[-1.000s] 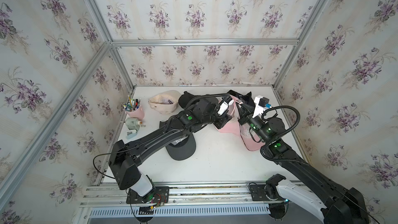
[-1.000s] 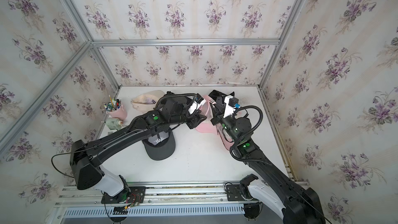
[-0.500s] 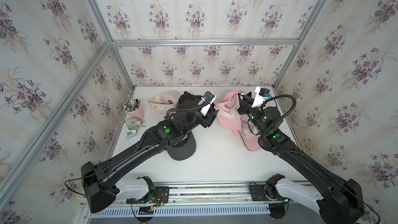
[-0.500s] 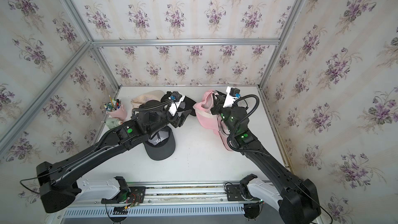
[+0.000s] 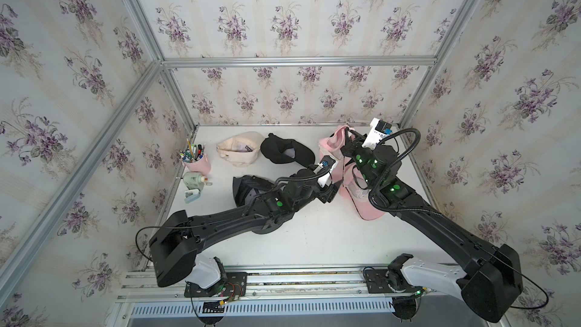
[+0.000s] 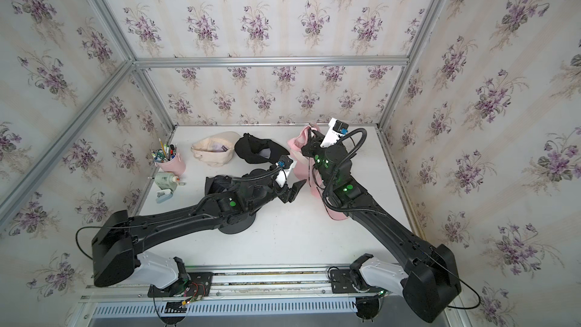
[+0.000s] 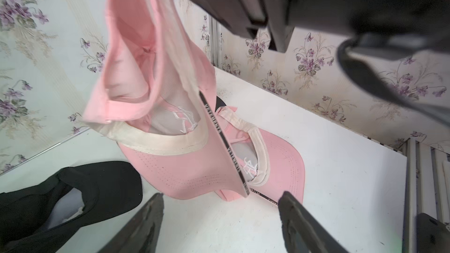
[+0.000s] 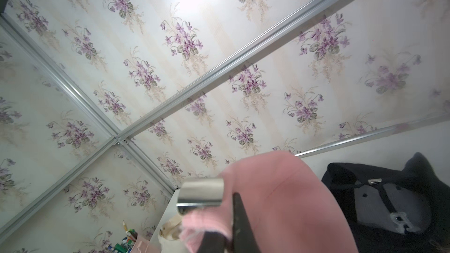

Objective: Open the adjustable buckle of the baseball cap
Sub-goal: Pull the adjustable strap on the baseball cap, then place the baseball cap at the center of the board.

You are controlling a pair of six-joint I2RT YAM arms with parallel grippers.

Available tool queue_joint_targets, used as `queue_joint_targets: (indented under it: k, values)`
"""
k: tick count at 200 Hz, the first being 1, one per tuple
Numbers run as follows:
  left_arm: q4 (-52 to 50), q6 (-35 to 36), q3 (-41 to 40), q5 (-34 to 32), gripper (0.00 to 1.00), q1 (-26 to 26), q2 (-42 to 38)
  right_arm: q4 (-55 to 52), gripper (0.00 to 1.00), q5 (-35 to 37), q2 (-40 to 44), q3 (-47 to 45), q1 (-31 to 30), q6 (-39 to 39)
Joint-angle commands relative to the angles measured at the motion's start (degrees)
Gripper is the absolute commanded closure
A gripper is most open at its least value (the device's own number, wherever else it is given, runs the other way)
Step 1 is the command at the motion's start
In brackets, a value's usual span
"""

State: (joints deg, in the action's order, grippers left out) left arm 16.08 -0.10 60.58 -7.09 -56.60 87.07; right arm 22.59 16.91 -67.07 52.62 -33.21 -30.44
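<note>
The pink baseball cap hangs at the back right, its brim pointing down over the table. My right gripper is shut on the cap's pink rear strap, right beside the silver metal buckle. My left gripper is open and holds nothing. It hovers well above the table, just in front of the hanging brim and not touching it.
A second pink cap lies on the table under the hanging one. Along the back lie a beige cap and a black cap; another black cap sits under my left arm. A pink pen cup stands at the left wall.
My left gripper has let go of the pink cap and opened wider. My right gripper has carried the cap back and up.
</note>
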Motion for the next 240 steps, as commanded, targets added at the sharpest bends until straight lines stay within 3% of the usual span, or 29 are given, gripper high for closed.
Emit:
queue_joint_targets:
  k: [1,31,79,172,226,240]
  values:
    - [11.0,-1.3,1.0,2.3,0.24,0.0,2.8,0.9,1.00,3.5,-0.2,0.8,-0.4,-2.1]
    - [15.4,-1.3,1.6,-1.9,0.24,0.2,7.1,0.3,1.00,4.4,-0.1,0.9,-1.0,-3.4]
    - [14.5,-2.4,3.4,-2.1,0.27,1.2,10.4,-0.1,1.00,4.7,0.8,-0.1,-1.7,-4.1]
    - [11.7,-2.5,5.4,6.0,0.71,2.4,11.7,-0.3,1.00,3.1,2.3,-2.1,-2.0,-5.1]
    - [7.5,-3.8,3.5,3.7,0.86,2.4,8.1,0.7,1.00,1.8,2.7,-3.5,-2.0,-5.2]
    - [6.1,-3.6,3.0,3.8,0.89,2.4,7.1,1.4,0.96,0.8,2.8,-3.9,-2.0,-4.7]
